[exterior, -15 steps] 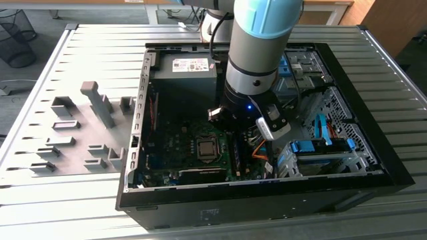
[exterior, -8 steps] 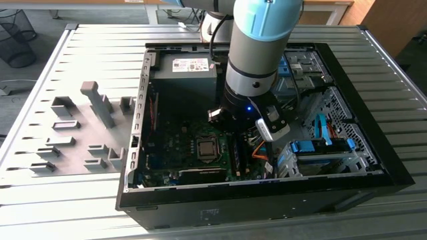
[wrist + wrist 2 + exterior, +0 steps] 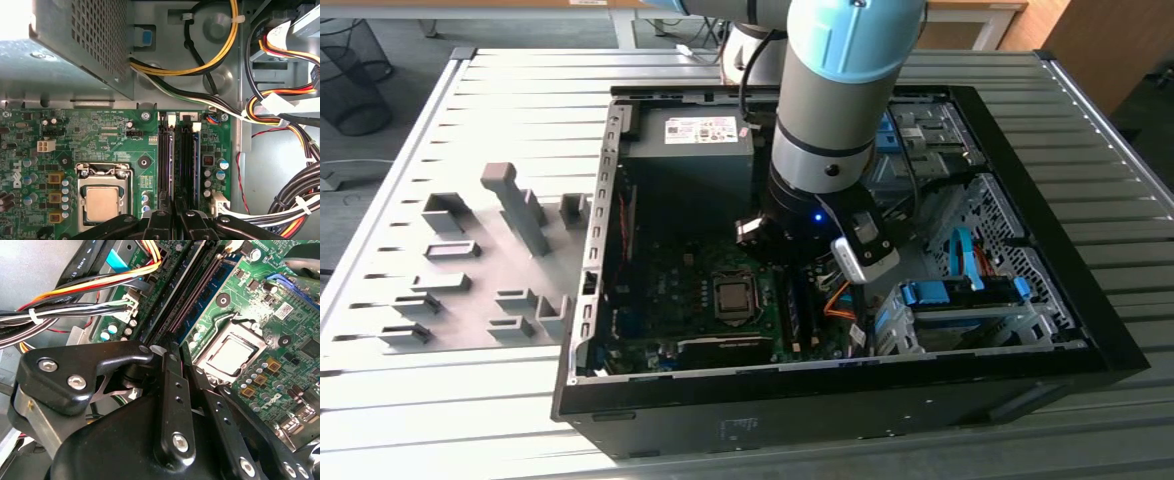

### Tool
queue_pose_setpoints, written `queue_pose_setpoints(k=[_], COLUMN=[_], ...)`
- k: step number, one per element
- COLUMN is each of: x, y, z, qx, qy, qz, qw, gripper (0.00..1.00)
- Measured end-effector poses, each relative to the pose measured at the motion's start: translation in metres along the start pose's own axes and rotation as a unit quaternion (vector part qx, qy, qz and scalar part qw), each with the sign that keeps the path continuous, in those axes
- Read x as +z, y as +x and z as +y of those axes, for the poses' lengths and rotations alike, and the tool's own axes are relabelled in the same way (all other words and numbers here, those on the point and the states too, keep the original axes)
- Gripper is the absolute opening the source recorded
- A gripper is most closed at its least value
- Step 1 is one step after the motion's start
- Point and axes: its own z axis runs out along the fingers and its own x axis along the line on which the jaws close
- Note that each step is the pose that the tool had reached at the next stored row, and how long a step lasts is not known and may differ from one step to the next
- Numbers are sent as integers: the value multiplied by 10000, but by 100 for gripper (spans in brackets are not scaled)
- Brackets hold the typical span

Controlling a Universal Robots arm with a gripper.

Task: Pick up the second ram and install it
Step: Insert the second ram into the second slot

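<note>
1. Inside the open computer case (image 3: 1067,345), the gripper (image 3: 175,212) hangs low over the motherboard's memory slots (image 3: 181,160), its fingers (image 3: 175,390) drawn together on the second ram (image 3: 196,155), a thin blue-green stick standing edge-up in its slot.
2. Light, stiff and fragile, it looks best held by its long top edge.
3. The case lies on a ribbed metal table (image 3: 480,420) beside grey fixture blocks (image 3: 507,205).

Black case, green board, blue-and-grey arm.

Exterior view: arm (image 3: 834,90) was light blue over grey at upper centre; case (image 3: 1107,340) black; drive brackets (image 3: 961,293) blue at lower right; ribbed table (image 3: 454,400) pale grey with grey fixture blocks (image 3: 520,205) at left. First wrist view: motherboard (image 3: 95,137) green, processor (image 3: 102,204) silver, slots (image 3: 165,160) black, cables (image 3: 225,45) yellow, black, white, orange. Gripper (image 3: 175,390) black in the second wrist view, silver screws.
</note>
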Motion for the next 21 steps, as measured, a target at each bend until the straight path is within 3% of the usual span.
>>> queue_pose_setpoints(k=[21], x=[20], y=[0], z=[0], qx=[7], qy=[0], qz=[3], qw=[10000], gripper=[14])
